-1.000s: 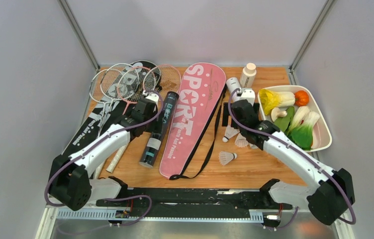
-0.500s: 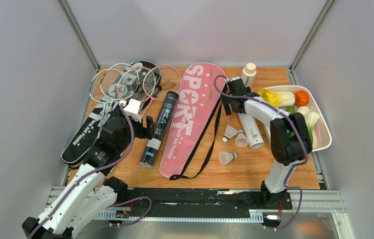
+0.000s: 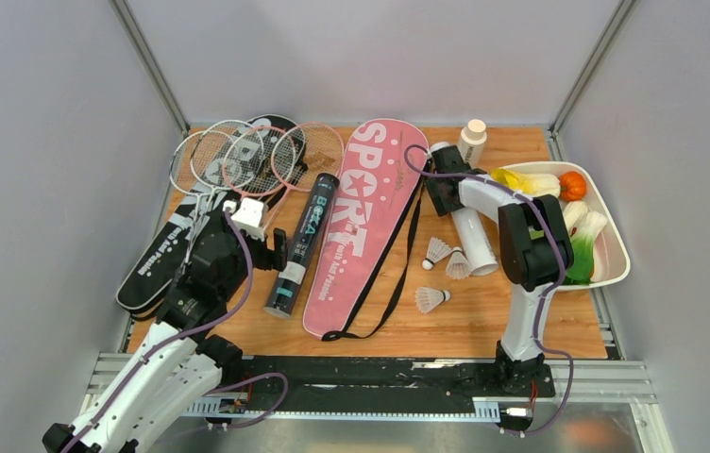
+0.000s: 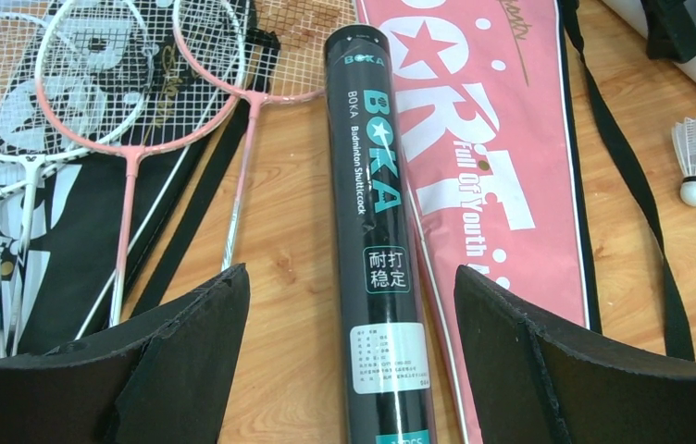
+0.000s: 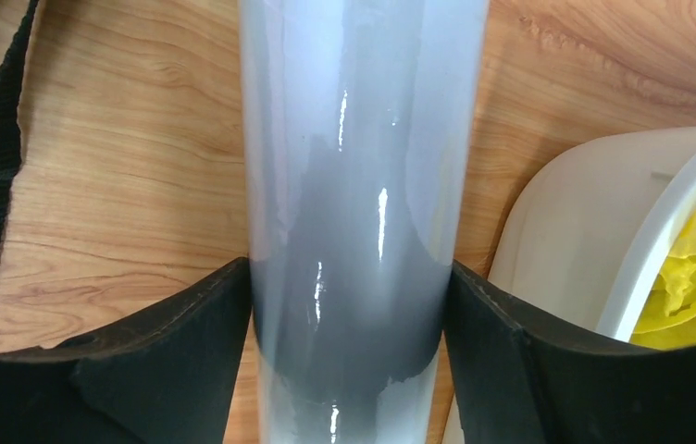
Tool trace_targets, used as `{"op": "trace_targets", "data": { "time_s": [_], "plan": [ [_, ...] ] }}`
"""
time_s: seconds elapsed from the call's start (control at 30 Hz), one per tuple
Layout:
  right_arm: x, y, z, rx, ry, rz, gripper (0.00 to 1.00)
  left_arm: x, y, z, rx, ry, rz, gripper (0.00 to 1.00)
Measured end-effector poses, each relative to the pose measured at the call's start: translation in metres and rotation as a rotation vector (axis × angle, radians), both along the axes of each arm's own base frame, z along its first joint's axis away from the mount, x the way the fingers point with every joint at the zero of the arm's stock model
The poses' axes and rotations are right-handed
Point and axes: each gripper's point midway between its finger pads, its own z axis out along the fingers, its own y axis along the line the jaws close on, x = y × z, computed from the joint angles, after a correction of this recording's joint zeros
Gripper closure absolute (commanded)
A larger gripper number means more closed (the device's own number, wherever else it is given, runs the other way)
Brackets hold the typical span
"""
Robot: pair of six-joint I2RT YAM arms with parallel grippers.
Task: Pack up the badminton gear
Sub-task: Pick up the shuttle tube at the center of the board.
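right gripper (image 5: pixel 346 268) newly clamped on white tube (image 5: pixel 363 139) | left gripper (image 4: pixel 349 273) wide open, still over black tube (image 4: pixel 374 166)

Left gripper (image 4: pixel 352 274) has risen, wide jaws now straddling the black BOKA shuttlecock tube (image 4: pixel 374 185). Right gripper (image 5: pixel 349 270) swung to the white tube (image 5: pixel 363 139) far end, jaws narrowed until touching both its sides

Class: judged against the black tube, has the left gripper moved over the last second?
Yes. The left gripper has risen higher above the table, staying near the black tube.
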Motion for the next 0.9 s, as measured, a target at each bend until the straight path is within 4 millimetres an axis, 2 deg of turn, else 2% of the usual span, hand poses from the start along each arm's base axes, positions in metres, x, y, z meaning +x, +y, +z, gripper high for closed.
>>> {"op": "trace_targets", "data": {
  "time_s": [0.27, 0.37, 0.47, 0.57, 0.67, 0.7, 0.8, 0.9],
  "plan": [
    [0.001, -0.001, 0.007, -0.006, 0.013, 0.001, 0.45, -0.001, 0.002, 0.003, -0.007, -0.012, 0.006, 0.15],
    [0.004, 0.001, 0.023, 0.001, -0.005, 0.001, 0.47, -0.001, -0.001, 0.005, -0.026, -0.004, 0.003, 0.17],
    [0.005, 0.006, 0.055, 0.040, -0.058, 0.008, 0.47, -0.002, -0.006, 0.013, -0.049, 0.013, -0.009, 0.17],
    [0.005, 0.019, 0.104, 0.131, -0.160, 0.028, 0.48, -0.001, -0.012, 0.026, -0.089, 0.020, -0.022, 0.18],
    [-0.005, 0.039, 0.158, 0.277, -0.270, 0.071, 0.48, -0.003, -0.019, 0.039, -0.153, 0.026, -0.038, 0.19],
    [-0.011, 0.048, 0.177, 0.346, -0.316, 0.094, 0.48, -0.005, -0.023, 0.042, -0.177, 0.030, -0.051, 0.19],
    [-0.037, 0.075, 0.215, 0.538, -0.411, 0.176, 0.49, -0.011, -0.040, 0.053, -0.273, 0.041, -0.119, 0.20],
    [-0.077, 0.106, 0.236, 0.759, -0.468, 0.276, 0.49, -0.017, -0.055, 0.064, -0.350, 0.047, -0.190, 0.20]
  ]
}}
